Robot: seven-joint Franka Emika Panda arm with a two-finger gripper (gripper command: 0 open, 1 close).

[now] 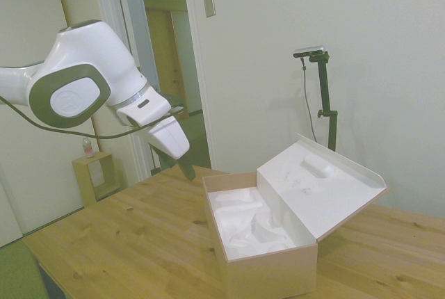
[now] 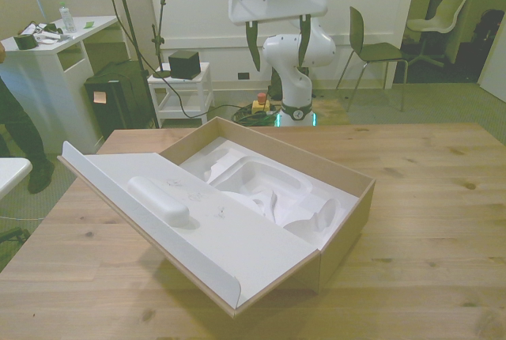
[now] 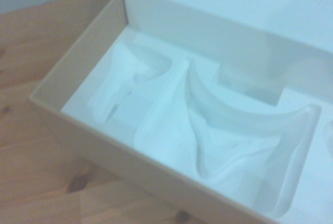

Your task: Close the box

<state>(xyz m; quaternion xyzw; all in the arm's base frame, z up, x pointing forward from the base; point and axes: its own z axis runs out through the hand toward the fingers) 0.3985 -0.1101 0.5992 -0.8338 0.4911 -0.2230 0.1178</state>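
The box lies open on the wooden table, pale tan outside, with a white moulded insert in it. Its hinged lid leans outward toward the front view's left, white inner face up, propped at a slant rather than flat. In the side view the lid rises away from the arm. My gripper hangs open in the air behind the box, well above the table, with nothing between its dark fingers. The wrist view looks down into the box's insert and near wall.
Bare table top surrounds the box on the front view's right and near side. Behind the table are a white cart with a black cube, two chairs, and a person's legs at the left edge.
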